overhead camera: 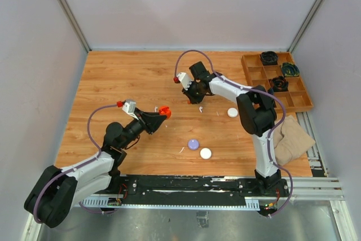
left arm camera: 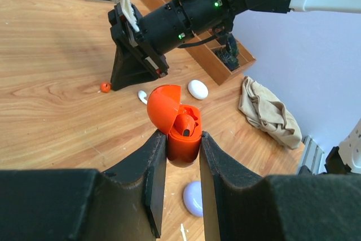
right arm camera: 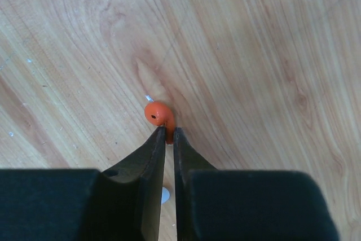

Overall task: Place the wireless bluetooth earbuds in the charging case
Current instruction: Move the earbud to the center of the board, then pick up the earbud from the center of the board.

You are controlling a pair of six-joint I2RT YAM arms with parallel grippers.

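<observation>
1. My left tool (left arm camera: 181, 139) is clenched on the glossy orange-red plastic charging case (left arm camera: 183, 149) near the middle of the wooden table (overhead camera: 113, 83). The lid is tipped back, and a seated orange-red earbud (left arm camera: 186, 123) fills one socket. I should hold it level, mouth up.
2. Farther off, my right tool (right arm camera: 169, 134) is pinched shut on the stem of the tiny orange-red plastic earbud (right arm camera: 155, 112). Its round head pokes out past the tips, against the table.
3. The grip is thin and the bud looks slick, so I'd lift slowly and lower it stem-first into the free socket.
</observation>
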